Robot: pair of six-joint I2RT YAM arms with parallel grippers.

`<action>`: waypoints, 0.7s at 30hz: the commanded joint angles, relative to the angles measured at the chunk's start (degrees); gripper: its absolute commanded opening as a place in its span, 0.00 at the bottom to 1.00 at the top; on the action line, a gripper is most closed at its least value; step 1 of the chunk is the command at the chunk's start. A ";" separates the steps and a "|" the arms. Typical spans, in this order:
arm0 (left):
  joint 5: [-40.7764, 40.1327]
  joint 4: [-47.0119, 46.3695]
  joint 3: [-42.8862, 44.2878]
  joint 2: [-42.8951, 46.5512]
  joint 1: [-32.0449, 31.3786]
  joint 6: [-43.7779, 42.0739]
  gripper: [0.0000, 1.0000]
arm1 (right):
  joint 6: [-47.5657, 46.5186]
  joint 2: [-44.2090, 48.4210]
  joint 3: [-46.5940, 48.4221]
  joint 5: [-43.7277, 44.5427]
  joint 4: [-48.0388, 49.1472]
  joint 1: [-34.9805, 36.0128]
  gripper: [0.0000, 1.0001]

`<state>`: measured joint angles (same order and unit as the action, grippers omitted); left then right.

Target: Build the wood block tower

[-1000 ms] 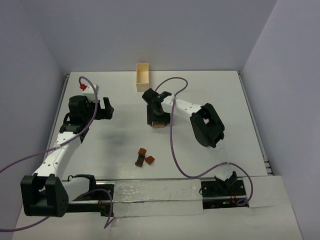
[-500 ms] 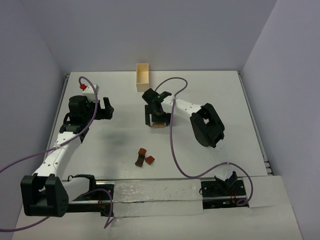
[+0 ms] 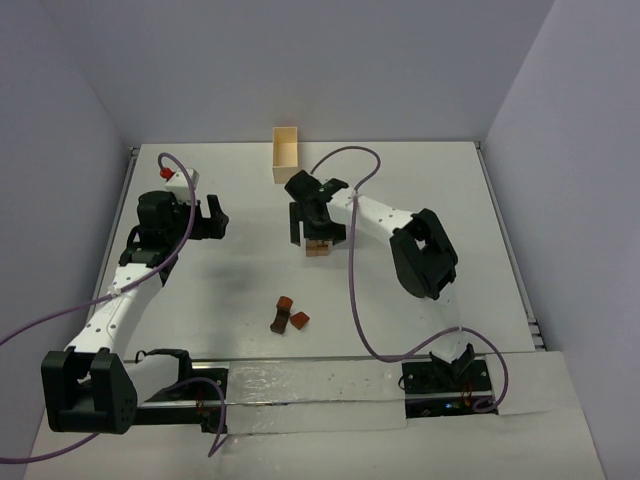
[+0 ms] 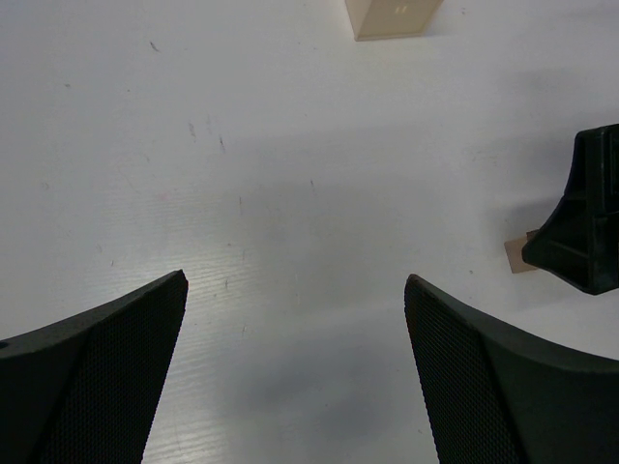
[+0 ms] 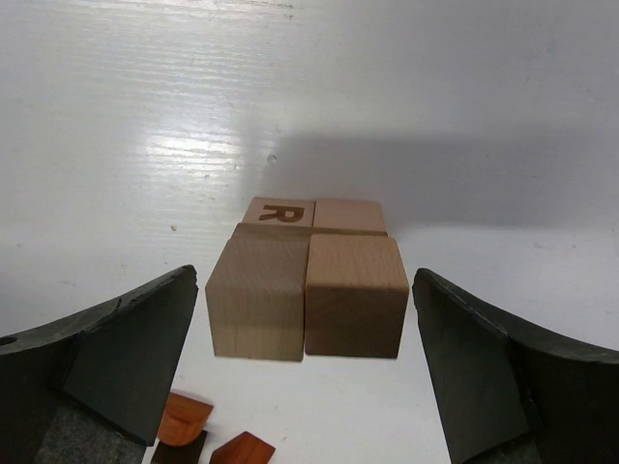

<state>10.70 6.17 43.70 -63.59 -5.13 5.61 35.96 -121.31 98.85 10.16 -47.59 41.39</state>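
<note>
R gripper [image 5: 305, 278] sits directly over the wood block tower [image 5: 305, 295], jaws spread wide, one finger on each side of the stack with clear table showing in both gaps. It's not touching or pinching anything. In my R wrist view the tower is two light tan cubes side by side on top of a lower pair; the lower left block has an "R" on its side.

From overhead, the tower [image 3: 319, 246] stands near the middle of the table [image 3: 450, 200], partly hidden under the R gripper [image 3: 317, 232]. The red-brown wedge pieces [image 3: 288, 316] lie loose in a small cluster nearer the arm bases, well apart from the tower. Two of them [image 5: 208, 435] show at the bottom edge of the wrist view.

R arm reaches from its base at lower R, elbow bent, forearm running toward centre, wrist tipped down at the stack.

L gripper [image 3: 215, 218] is over on the L side, also spread wide & empty, pointing across toward centre. L arm stretches up along the L edge. Its wrist cam shows bare table between the fingers [image 4: 106, 338], and the pale wooden box [image 4: 392, 14] at the far edge.
</note>
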 commanded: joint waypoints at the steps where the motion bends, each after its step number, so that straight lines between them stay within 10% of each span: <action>1: 0.76 -2.40 1.63 1.06 0.38 0.58 0.99 | -1.21 5.68 -0.82 3.12 0.99 1.27 1.00; 16: 2.27 -2.20 1.83 2.60 0.38 -0.18 0.99 | -9.37 18.69 -4.18 10.37 3.50 5.54 1.00; 21: 14.08 2.75 3.65 2.50 0.38 -7.83 0.99 | -29.46 22.55 -2.05 -2.58 7.46 2.98 1.00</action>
<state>13.51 6.42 43.86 -62.24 -5.13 4.06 22.59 -103.42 95.11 15.86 -45.19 46.69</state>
